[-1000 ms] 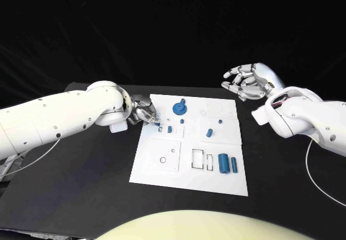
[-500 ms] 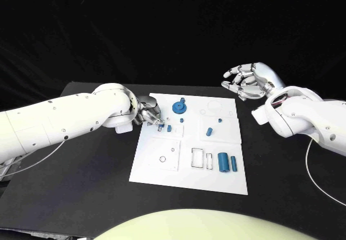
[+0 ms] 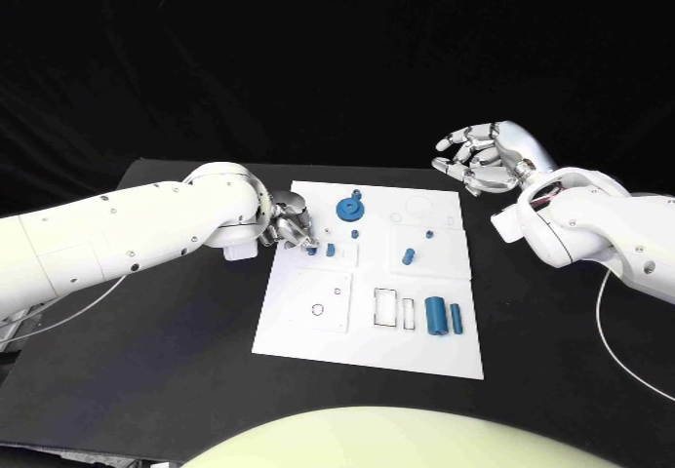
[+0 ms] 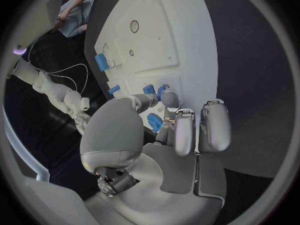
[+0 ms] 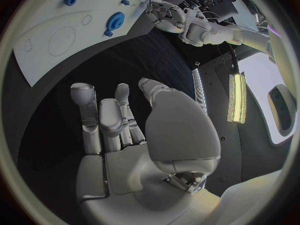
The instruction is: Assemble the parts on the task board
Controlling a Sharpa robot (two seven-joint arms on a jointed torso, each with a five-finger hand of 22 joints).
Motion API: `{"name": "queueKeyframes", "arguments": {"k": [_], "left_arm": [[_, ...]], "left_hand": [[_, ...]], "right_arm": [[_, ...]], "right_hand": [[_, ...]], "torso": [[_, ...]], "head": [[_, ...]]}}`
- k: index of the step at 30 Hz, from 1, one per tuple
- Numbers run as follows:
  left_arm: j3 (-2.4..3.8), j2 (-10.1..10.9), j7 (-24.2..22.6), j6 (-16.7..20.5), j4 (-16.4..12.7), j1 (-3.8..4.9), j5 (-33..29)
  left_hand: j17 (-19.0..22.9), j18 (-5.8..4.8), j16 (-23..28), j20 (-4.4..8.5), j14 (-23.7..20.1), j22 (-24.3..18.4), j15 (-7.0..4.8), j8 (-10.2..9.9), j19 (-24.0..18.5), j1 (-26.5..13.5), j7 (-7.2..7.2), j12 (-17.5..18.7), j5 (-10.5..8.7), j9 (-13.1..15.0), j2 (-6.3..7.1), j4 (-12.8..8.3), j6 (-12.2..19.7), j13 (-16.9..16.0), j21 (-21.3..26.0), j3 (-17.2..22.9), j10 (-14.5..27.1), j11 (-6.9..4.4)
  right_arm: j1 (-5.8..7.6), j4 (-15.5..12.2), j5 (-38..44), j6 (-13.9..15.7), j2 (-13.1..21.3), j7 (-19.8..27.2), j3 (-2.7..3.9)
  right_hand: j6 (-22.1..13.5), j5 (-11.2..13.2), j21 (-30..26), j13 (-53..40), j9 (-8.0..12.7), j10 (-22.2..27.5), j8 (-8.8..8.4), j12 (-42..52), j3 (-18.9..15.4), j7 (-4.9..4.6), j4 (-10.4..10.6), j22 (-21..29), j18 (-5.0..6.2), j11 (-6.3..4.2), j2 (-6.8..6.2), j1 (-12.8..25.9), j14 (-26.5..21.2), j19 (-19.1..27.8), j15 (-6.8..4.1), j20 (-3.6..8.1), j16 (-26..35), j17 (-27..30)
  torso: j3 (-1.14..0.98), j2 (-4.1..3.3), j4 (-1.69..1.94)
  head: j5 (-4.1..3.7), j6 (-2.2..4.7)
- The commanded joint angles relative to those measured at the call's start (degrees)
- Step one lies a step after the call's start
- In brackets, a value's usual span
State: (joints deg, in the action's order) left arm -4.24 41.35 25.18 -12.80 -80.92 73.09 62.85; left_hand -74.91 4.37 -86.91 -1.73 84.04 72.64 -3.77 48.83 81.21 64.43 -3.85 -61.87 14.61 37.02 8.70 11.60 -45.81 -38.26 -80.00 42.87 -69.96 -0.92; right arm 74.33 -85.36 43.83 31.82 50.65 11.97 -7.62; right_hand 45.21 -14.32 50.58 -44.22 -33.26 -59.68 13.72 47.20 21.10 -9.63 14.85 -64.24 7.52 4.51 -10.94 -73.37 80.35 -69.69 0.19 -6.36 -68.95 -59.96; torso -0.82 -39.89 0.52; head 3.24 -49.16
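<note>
At the white task board's (image 3: pixel 369 336) left edge, left robot hand (image 3: pixel 292 222) down by small blue parts (image 3: pixel 321 251), grip unclear. Right robot hand (image 3: pixel 478 161) up high, fingers curled, holding nothing.

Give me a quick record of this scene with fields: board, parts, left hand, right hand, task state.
board: white task board lying flat on the black table
parts: blue gear at the far side; two long blue pieces near the right edge; small blue pieces near the left hand
left hand: left hand low over the board's far left corner, fingertips at the small blue pieces; whether it holds one cannot be told
right hand: right hand raised off the board's far right corner, fingers curled, holding nothing
task state: several parts still lie loose
</note>
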Motion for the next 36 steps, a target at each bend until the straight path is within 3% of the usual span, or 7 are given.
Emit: {"name": "queueKeyframes", "arguments": {"k": [1,36], "left_arm": [[-0.01,-0.3,1.2,-1.7,0.0,-0.02,0.8],[-0.05,-0.1,1.5,-1.0,-0.2,-0.21,2.0]], "left_hand": [[-10.3,-0.53,-0.4,0.02,4.7,0.1,-0.53,0.4,0.4,-0.3,0.39,-0.3,0.34,0.0,-0.28,-9.7,-0.1,-0.1,-0.2,10.0,-0.6,-0.02],[-10.4,-0.60,-0.4,0.08,4.7,0.5,-0.60,0.6,0.5,-0.6,0.50,-0.6,0.57,0.1,-0.16,-10.0,-0.2,-0.5,-0.5,10.5,-0.8,-0.13]], "right_arm": [[-0.05,0.0,0.1,-0.7,0.0,0.4,0.01],[-0.23,0.1,0.1,-0.8,-0.1,0.6,0.01]], "right_hand": [[0.2,-0.2,-0.3,0.1,-0.1,-0.2,0.25,0.3,-0.2,0.20,0.0,0.1,0.42,-0.03,0.48,0.3,0.4,-0.3,0.00,0.08,0.2,0.0],[0.3,-0.4,-0.3,0.2,-0.1,-0.2,0.30,0.4,-0.3,0.20,0.2,0.1,0.41,-0.03,0.61,0.4,0.4,-0.3,0.00,0.09,0.2,-0.1]], "torso": [[0.01,0.01,0.01],[0.04,-0.02,0.00]], "head": [[0.05,-0.03],[0.15,-0.40]]}}
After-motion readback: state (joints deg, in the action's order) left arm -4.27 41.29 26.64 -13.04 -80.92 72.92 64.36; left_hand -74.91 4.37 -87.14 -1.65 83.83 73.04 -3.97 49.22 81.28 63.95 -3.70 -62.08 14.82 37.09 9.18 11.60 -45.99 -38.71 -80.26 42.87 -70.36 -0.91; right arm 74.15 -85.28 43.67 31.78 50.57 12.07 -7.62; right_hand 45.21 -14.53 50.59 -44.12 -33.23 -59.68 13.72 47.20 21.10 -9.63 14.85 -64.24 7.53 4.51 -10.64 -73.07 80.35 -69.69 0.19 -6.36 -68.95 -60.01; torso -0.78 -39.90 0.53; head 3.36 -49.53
